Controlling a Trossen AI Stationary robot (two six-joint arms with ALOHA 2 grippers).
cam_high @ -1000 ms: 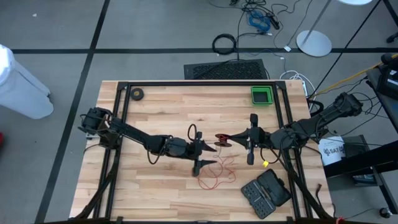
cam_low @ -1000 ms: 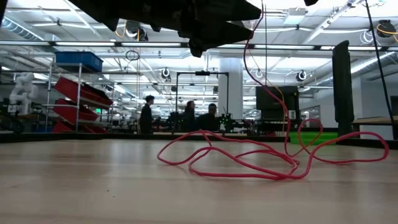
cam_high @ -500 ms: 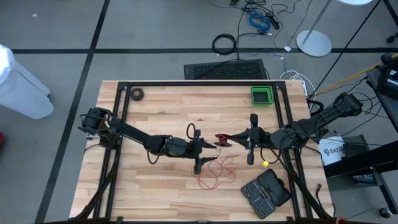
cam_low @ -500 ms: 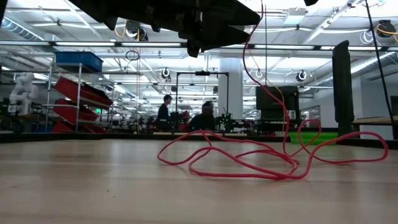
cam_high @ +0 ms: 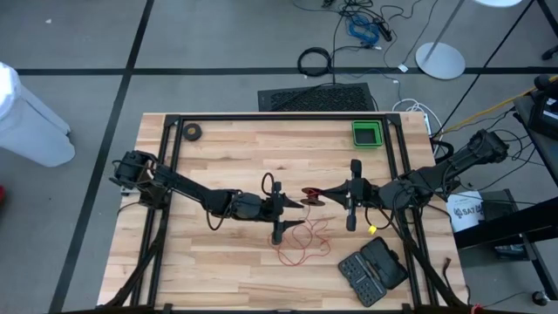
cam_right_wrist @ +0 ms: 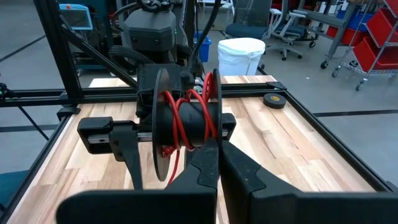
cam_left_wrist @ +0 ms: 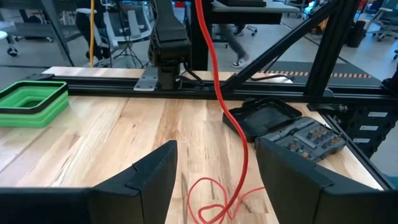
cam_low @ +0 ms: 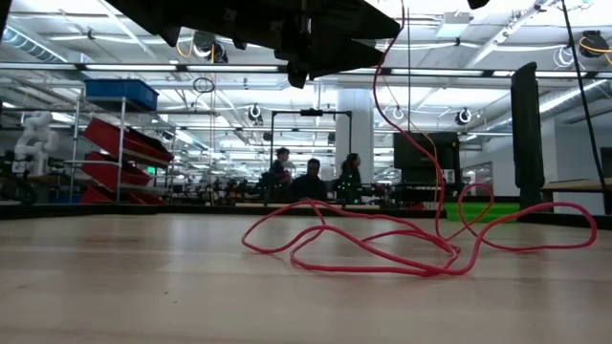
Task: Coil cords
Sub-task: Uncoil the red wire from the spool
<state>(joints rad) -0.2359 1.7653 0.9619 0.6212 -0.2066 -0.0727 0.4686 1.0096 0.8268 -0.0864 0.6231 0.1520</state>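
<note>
Both arms reach level to mid-worktop, the right tool (cam_high: 324,195) clenched on the black reel (cam_right_wrist: 186,124) wound with red cord (cam_low: 382,244), the left tool (cam_high: 277,215) spread wide just left of it, cord hanging between its fingers (cam_left_wrist: 146,180) to loose loops below.

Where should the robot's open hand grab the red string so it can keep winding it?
Best on the stretch of red cord hanging between the reel, held by the shut right gripper, and the loose tangle on the table. There it runs single and slack. The open left gripper should probably close from either side of it; the tangle's loops overlap.
</note>
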